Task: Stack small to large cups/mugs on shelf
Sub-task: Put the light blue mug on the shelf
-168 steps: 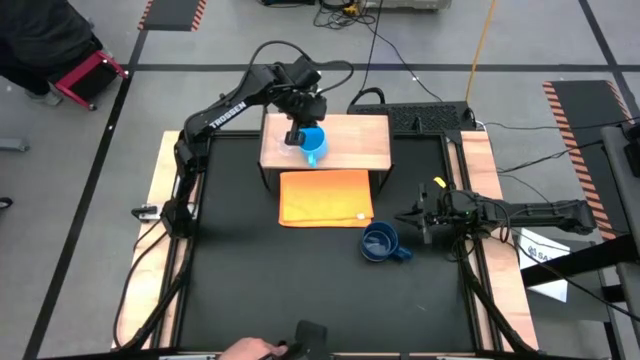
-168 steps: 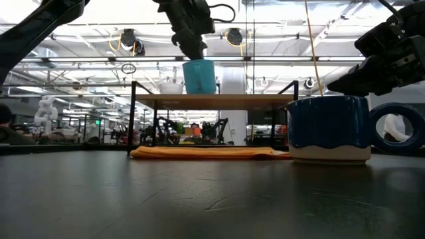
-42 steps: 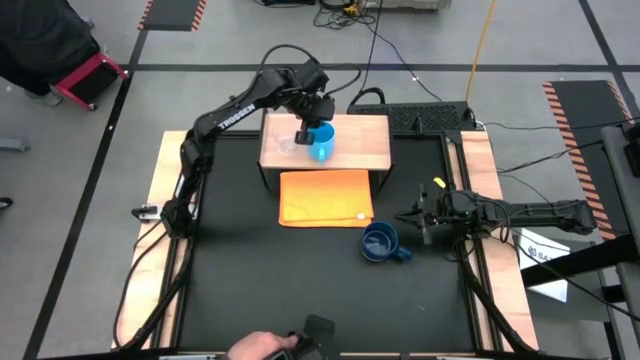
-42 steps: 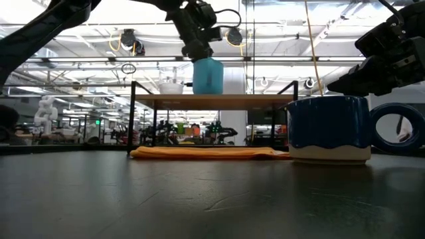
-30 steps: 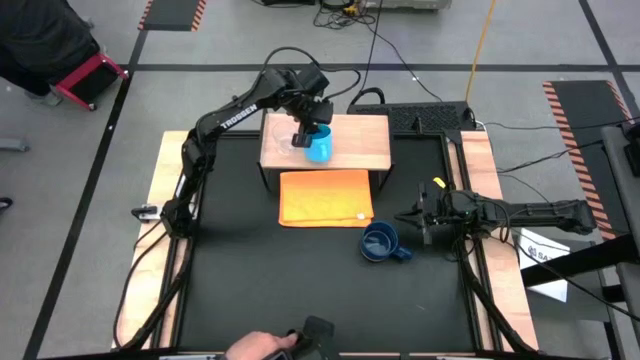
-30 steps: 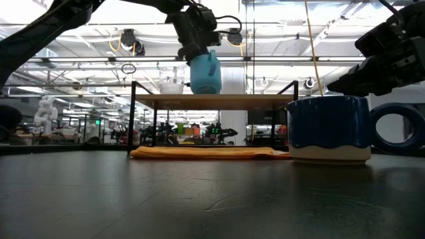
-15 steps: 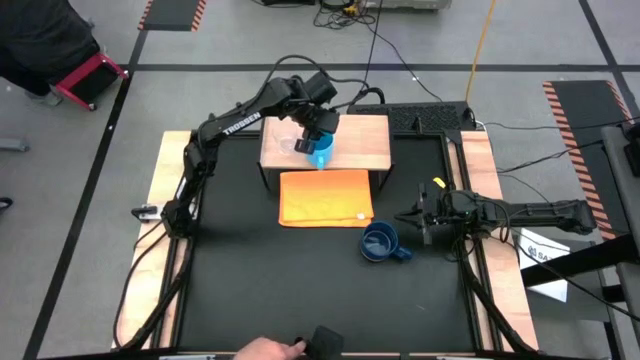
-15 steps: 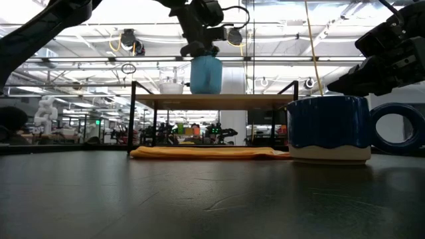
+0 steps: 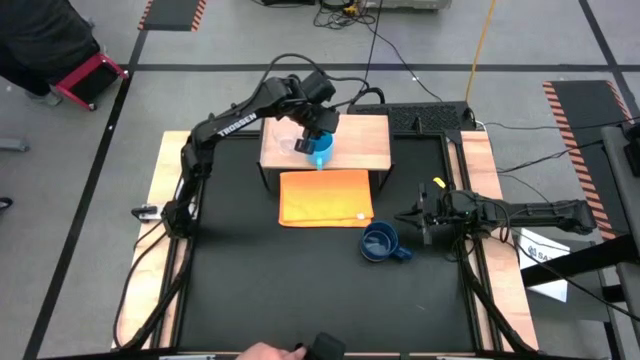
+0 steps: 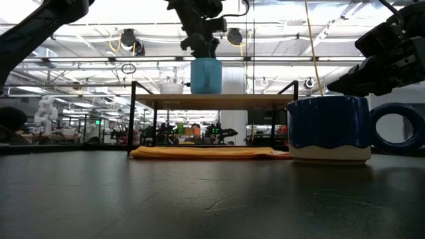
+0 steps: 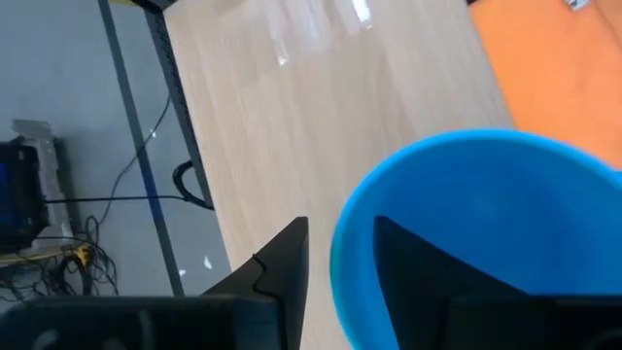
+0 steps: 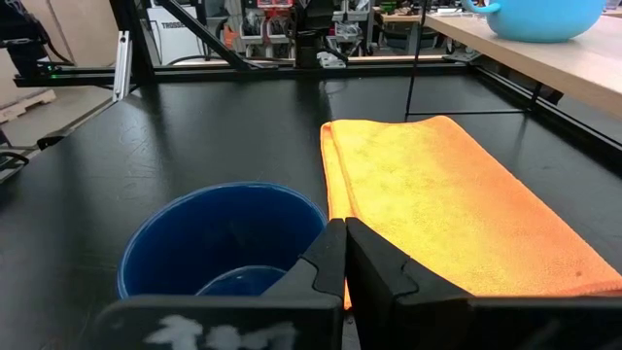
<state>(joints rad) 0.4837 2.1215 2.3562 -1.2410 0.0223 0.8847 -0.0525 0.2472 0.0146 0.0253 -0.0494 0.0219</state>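
The light-blue mug (image 9: 321,150) stands upright on the light-wood shelf (image 9: 362,152), near its middle. My left gripper (image 9: 318,137) is above the mug, open around its rim. The tiny clear glass cup (image 9: 288,146) stands on the shelf, left of the mug. The dark-blue mug (image 9: 379,243) stands on the black table, right of the orange cloth (image 9: 326,197). My right gripper (image 9: 408,218) is shut just right of the dark-blue mug and does not touch it, as far as I can see. My left gripper is open around the light-blue mug's rim (image 11: 338,255), one finger (image 11: 418,267) inside the mug and one (image 11: 282,272) outside. The fingers come from above, pointing down. The mug is upright, its base at the shelf board (image 10: 206,92).
The shelf board stands on a black frame (image 10: 133,119) over the table's far part, and the orange cloth lies flat in front of it. A person's hand (image 9: 262,352) and a dark object (image 9: 326,346) show at the near edge. Cables lie behind the shelf.
My left gripper has turned about the light-blue mug and shifted a little toward the table's right edge, and has let go. The mug, tilted and slightly lifted a second ago, has come upright with its base down at the shelf board.
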